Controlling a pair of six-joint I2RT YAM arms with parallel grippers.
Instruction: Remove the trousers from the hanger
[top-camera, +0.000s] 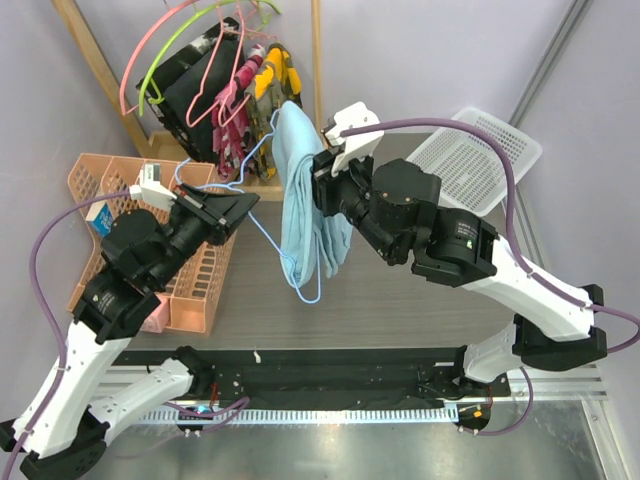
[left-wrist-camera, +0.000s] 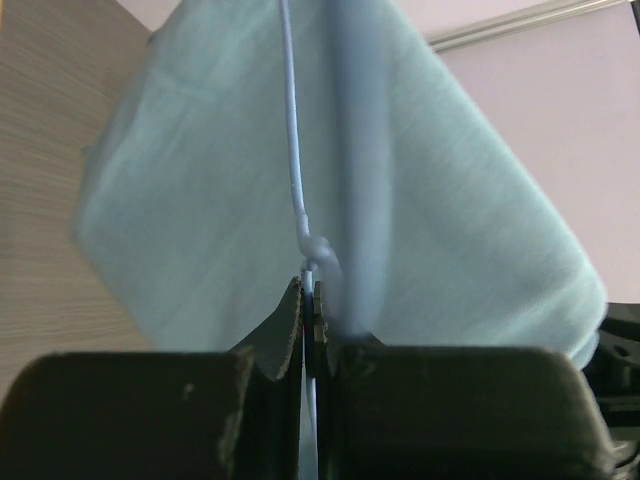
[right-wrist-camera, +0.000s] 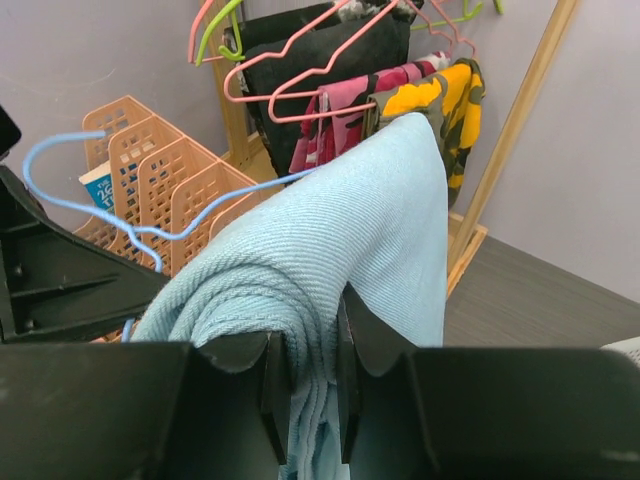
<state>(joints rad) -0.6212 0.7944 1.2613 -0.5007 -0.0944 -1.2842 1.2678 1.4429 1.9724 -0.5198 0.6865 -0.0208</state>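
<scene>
Left gripper (left-wrist-camera: 308, 300) clamped tight on the hanger (left-wrist-camera: 291, 130) wire. Right gripper (right-wrist-camera: 313, 350) pinched a fold of the trousers (top-camera: 305, 200), which hung draped over the hanger, above the table (top-camera: 400, 300), between both arms.

Left tool (left-wrist-camera: 310, 305) pinched shut, right tool (right-wrist-camera: 312, 350) gripping

In the left wrist view the soft light sky-blue trousers (left-wrist-camera: 420, 200) look blurred, and the top edge cuts them. They hide most of the thin light-blue wire hanger (left-wrist-camera: 292, 150); only two stretches of wire show.
</scene>
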